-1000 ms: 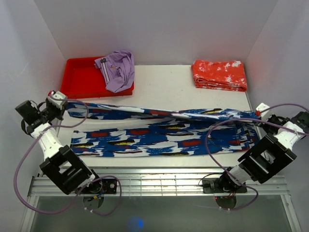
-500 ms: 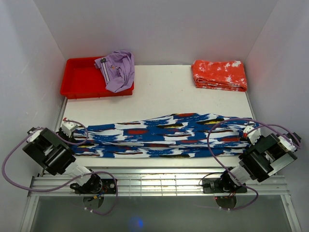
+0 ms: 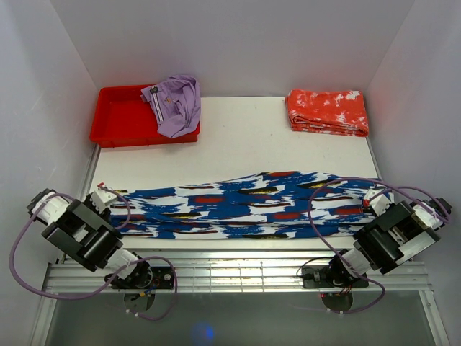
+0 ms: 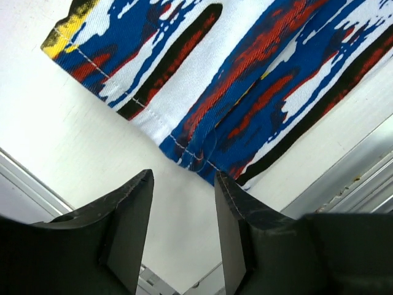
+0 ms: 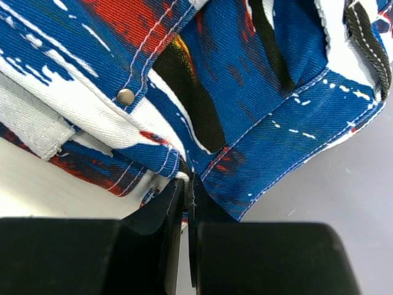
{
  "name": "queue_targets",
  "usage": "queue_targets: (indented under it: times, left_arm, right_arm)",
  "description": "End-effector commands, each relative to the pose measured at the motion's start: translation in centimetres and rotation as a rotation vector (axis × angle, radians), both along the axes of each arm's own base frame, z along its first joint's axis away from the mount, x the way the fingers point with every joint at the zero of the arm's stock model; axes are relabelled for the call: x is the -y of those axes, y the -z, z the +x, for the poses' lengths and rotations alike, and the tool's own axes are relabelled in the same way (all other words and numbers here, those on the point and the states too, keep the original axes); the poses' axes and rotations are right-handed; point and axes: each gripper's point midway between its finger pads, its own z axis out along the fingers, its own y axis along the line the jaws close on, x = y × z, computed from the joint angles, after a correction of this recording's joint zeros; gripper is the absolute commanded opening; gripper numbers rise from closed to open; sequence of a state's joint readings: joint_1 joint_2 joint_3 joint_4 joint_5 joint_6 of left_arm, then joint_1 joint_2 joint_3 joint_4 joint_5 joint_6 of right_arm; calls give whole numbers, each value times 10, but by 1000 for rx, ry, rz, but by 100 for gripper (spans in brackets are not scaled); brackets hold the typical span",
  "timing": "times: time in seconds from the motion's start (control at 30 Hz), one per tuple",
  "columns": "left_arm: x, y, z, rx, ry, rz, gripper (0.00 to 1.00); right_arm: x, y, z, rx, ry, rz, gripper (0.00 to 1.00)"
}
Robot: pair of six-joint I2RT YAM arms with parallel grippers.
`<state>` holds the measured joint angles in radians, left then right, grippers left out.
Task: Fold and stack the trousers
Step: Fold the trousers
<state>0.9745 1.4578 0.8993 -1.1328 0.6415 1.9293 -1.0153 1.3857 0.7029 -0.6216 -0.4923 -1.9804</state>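
Left wrist view: the left fingers (image 4: 132,212) stand apart, empty, just off the trousers' (image 4: 245,80) hem (image 4: 184,150). The right fingers (image 5: 161,221) clamp the waist end. The trousers lie lengthwise along the tabletop's (image 3: 288,137) near edge. Square the layers before letting go.

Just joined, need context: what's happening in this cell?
Two arms are folding the long blue, white and black streaked print trousers, which lie doubled lengthwise along the near edge of the white table. The right gripper is shut on the waistband end; the left gripper is open, hem just beyond its fingertips.
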Motion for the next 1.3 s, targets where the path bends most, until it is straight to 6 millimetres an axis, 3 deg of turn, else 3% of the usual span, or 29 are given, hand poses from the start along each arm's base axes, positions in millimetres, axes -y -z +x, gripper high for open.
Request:
queue_targets:
  times: [0.0, 0.13, 0.2, 0.37, 0.67, 0.9, 1.2, 1.27]
  left_arm:
    - [-3, -23, 3, 82, 127, 89, 56]
    - [3, -28, -3, 108, 242, 175, 60]
    - [10, -19, -10, 104, 283, 196, 61]
    - [15, -18, 0, 208, 350, 316, 61]
    - [26, -48, 30, 205, 337, 157, 62]
    - [50, -17, 19, 55, 444, 144, 62]
    - [55, 9, -1, -69, 478, 152, 61]
    - [53, 14, 0, -71, 462, 167, 57]
  right_arm:
    - [22, -14, 4, 8, -180, -205, 8]
    - [23, -15, 3, -3, -176, -198, 8]
    - [23, -17, 4, -5, -175, -188, 8]
    - [21, -18, 5, -15, -172, -186, 8]
    - [18, -23, 8, -48, -153, -160, 8]
    - [22, -27, 19, -83, -83, -84, 8]
    - [20, -24, 19, -100, -89, -83, 8]
    - [20, -23, 20, -100, -90, -85, 8]
